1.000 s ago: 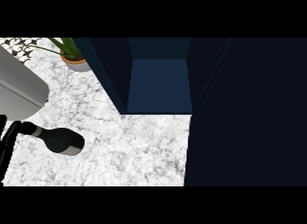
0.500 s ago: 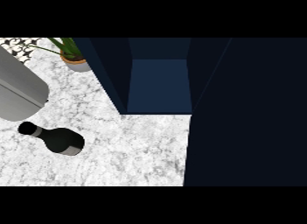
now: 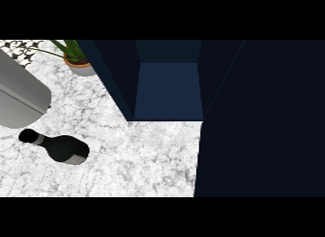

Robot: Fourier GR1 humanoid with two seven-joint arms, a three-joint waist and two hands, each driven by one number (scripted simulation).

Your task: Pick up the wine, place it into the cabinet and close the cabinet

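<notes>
Head view | wine (image 3: pixel 59 147) stood ungrasped on counter (image 3: pixel 144 157), left of open cabinet (image 3: pixel 168 90) | hands unseen, state unknown | advice: curl around bottle body, keep upright.

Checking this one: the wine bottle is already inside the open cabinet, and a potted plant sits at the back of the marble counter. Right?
Not quite. In the head view the bottle is not in the cabinet; it is out on the marble counter, to the cabinet's left and in front of it. The rest holds: the cabinet is open, and the potted plant sits at the back of the counter.
</notes>
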